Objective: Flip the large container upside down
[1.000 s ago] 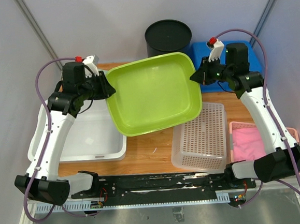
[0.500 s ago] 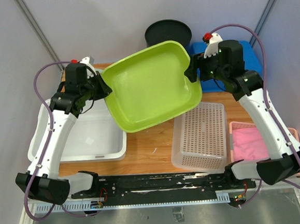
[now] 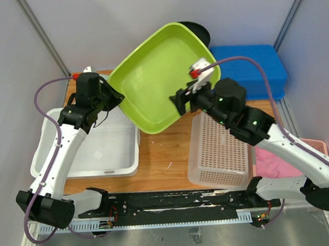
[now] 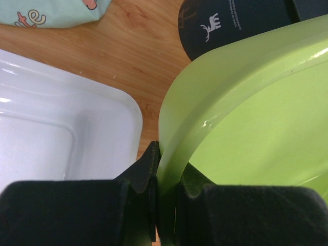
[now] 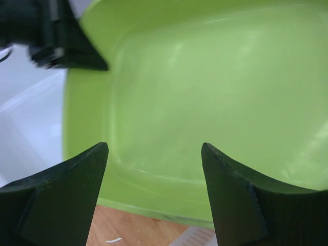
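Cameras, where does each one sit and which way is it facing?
Top external: above and behind, looking down on the table; left arm and right arm show.
Left wrist: looks along the left claw, shut on the green container rim.
Right wrist: looks past the open right claw into the container.
Shared: all three see the container.

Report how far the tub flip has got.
Done: the green tub is up and tipped steeply, its inside showing from above. In hand: the left gripper is clamped on its rim; the right gripper is open, off the tub, by its lower edge. Left: roll it past vertical until it is upside down, then set it down.
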You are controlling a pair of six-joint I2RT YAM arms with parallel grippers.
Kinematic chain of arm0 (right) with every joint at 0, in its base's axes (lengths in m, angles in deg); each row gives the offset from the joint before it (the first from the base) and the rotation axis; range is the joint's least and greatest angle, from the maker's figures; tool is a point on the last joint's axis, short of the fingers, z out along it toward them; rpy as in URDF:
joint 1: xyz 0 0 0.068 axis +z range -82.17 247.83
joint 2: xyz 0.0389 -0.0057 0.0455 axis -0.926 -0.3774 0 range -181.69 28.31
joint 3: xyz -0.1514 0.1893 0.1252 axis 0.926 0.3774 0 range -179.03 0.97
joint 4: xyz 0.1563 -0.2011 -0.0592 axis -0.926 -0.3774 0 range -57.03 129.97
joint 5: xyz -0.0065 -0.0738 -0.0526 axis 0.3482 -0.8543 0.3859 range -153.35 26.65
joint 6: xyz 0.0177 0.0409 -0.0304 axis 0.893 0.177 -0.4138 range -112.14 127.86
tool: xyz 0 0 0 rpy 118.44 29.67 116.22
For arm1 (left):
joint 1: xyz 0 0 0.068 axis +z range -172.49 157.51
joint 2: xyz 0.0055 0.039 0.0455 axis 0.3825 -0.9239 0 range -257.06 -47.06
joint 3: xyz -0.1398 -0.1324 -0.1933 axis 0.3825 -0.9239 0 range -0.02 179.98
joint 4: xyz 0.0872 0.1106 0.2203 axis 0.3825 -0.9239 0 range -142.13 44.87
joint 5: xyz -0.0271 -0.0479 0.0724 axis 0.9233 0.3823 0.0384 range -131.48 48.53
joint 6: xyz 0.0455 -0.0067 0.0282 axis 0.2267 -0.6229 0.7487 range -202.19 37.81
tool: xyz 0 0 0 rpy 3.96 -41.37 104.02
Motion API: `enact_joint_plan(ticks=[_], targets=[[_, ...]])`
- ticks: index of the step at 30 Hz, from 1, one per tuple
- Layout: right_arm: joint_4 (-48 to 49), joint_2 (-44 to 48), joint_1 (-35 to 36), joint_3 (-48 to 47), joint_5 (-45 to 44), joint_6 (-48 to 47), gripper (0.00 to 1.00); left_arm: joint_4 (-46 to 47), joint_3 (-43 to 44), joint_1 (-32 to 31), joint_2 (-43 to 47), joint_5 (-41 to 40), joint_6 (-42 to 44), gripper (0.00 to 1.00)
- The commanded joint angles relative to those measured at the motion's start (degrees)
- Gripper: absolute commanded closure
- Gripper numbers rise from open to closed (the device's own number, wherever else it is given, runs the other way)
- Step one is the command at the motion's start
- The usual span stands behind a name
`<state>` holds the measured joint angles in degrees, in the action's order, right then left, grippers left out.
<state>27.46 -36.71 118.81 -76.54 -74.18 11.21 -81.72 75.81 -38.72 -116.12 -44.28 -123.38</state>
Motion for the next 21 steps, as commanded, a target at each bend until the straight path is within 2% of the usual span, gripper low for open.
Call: enact_joint_plan(ticks=[1,4,10,12,13,15,17,19,21], targets=[[3.5,-8.2,12.8,-2.5,-2.5,-6.7,0.25,5.0,1.2,-1.4,0.7,-2.7,-6.3,1.00],[2.9,-14.5,17.3,-5.9,-6.5,-7.2,0.24,4.6,1.3,-2.0,0.9,-4.1,-7.0,1.00],[4.9,-24.8,21.5,-10.3,-12.5,-7.2,0.24,3.4,2.2,-2.2,1.0,-4.9,-6.8,1.00],[5.4,-27.6,22.3,-11.4,-18.5,-7.8,0.27,2.7,2.6,-2.2,0.9,-5.1,-6.6,1.00],[5.6,-28.9,22.6,-12.0,-20.8,-8.4,0.32,2.4,2.7,-2.2,0.9,-5.1,-6.5,1.00],[6.2,-31.0,22.9,-13.0,-25.6,-9.6,0.49,2.0,2.9,-2.2,1.0,-5.3,-6.5,1.00],[7.8,-32.5,23.3,-12.9,-29.8,-12.0,0.74,1.6,3.1,-2.2,1.2,-5.4,-6.6,1.00],[9.0,-33.1,23.8,-12.7,-32.2,-13.7,0.81,1.3,2.9,-2.2,1.4,-5.2,-6.5,1.00],[9.6,-33.4,23.9,-12.6,-32.7,-15.1,0.82,1.2,2.9,-2.2,1.7,-5.0,-6.7,1.00]])
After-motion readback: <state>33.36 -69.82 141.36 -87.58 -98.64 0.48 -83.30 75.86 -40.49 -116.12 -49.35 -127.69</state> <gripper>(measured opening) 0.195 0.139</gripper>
